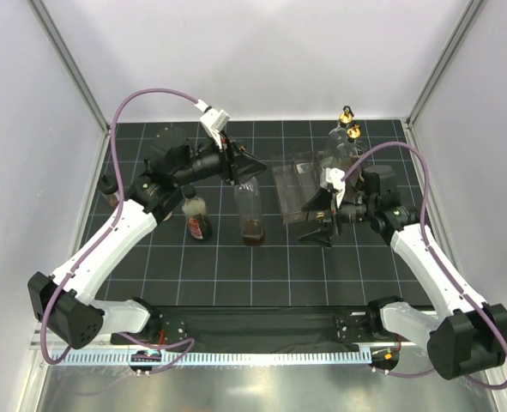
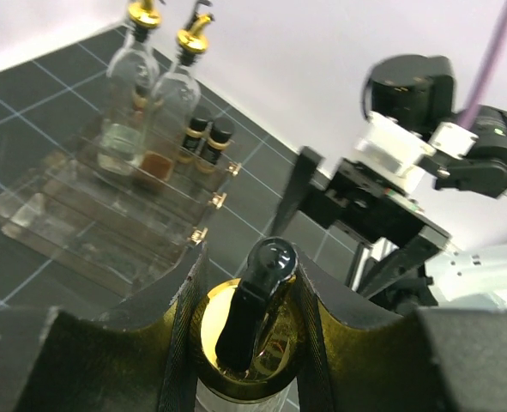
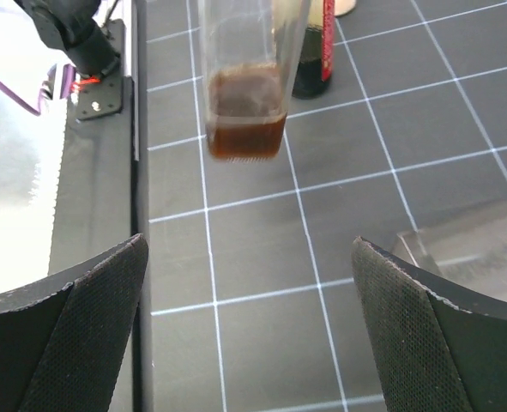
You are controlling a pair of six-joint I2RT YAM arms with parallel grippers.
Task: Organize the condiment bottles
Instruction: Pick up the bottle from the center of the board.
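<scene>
The left hand [image 1: 238, 170] holds the upright tall clear gold-topped bottle [image 1: 251, 210]. The clear plastic divided rack [image 1: 300, 184] lies just right of it, beside the wide-spread right hand [image 1: 318, 225].

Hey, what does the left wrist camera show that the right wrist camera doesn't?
Only left wrist: the left gripper shut on the held bottle at its gold pourer, plus two tall bottles and two small bottles standing in the rack.
Only right wrist: the held bottle's base with brown liquid, and the sauce bottle beyond it.
Both: the held bottle, from opposite ends, the open right gripper, and the grid mat. A clear corner at the right wrist view's edge is probably the rack.
</scene>
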